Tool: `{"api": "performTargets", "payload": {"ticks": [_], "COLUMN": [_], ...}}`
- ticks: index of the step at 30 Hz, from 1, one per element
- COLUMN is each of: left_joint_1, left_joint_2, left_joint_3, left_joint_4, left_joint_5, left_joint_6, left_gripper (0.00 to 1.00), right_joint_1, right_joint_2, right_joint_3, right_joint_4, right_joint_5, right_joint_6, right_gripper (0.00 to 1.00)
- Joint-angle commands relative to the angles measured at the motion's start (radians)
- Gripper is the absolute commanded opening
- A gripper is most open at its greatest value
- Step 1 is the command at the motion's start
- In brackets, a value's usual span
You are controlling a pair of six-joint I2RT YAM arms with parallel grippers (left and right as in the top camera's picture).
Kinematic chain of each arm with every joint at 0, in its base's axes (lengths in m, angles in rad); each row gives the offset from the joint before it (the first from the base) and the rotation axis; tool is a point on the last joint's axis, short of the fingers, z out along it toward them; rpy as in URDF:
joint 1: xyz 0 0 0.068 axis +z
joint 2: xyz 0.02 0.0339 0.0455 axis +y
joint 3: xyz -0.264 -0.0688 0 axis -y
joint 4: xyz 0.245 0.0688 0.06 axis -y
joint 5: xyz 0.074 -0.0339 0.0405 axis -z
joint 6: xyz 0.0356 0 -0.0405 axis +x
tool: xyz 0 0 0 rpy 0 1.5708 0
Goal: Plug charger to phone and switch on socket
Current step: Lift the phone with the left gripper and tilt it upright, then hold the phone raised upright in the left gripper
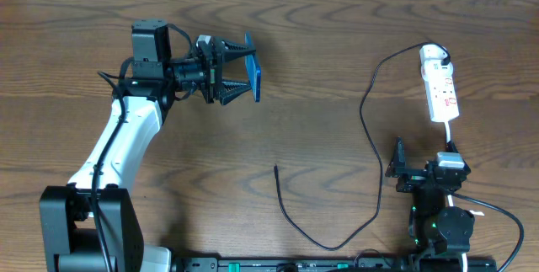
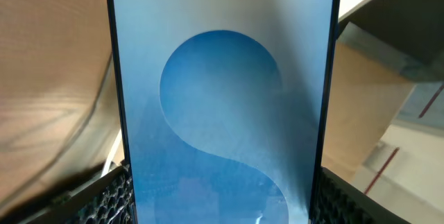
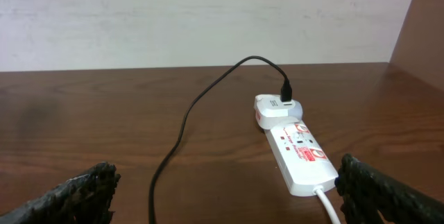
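Here, one phone (image 1: pixel 254 77) held in left jaws, one charger (image 1: pixel 363 116), one socket (image 1: pixel 440 87); right jaws wide

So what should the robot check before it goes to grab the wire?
1. phone gripped between the jaws of the left gripper: ok.
2. right gripper open and holding nothing: ok.
3. charger has its loose end lying free on the table, with nothing on top of it: ok.
4. The charger's other end is plugged in at the socket: ok.
5. Charger plugged into the phone: not ok, not yet done.
6. Socket switched on: cannot tell.
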Motion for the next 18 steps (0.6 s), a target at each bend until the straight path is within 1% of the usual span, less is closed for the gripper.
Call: {"api": "performTargets", "payload": {"ticks": [1,8,13,18], "left_joint_1": [0.003,0.003,0.003,0.003], "left_joint_2": [-0.032,-0.032,-0.032,-0.032], "left_joint_3": [0.002,0.002,0.002,0.002], "left_joint_4": [0.032,0.053,0.053,0.053], "left_joint_5": [0.046,0.053,0.057,0.066], "left_joint_6": [-0.088,-0.153,-0.227,-0.265], "left_gripper": [0.07,0.07,0.07,0.07], "right_joint_1": [0.008,0.008,0.008,0.008], "right_joint_2": [-0.007,-0.007,-0.007,-0.007], "right_joint_3": [-0.001,-0.001,-0.001,-0.001], "right_joint_4": [-0.004,-0.004,-0.004,-0.004], "right_joint_5": [0.004,0.004,0.004,0.004], "right_joint_6": [-0.015,-0.015,-0.015,-0.015], "right_gripper": [0.99,0.99,0.99,0.99]}}
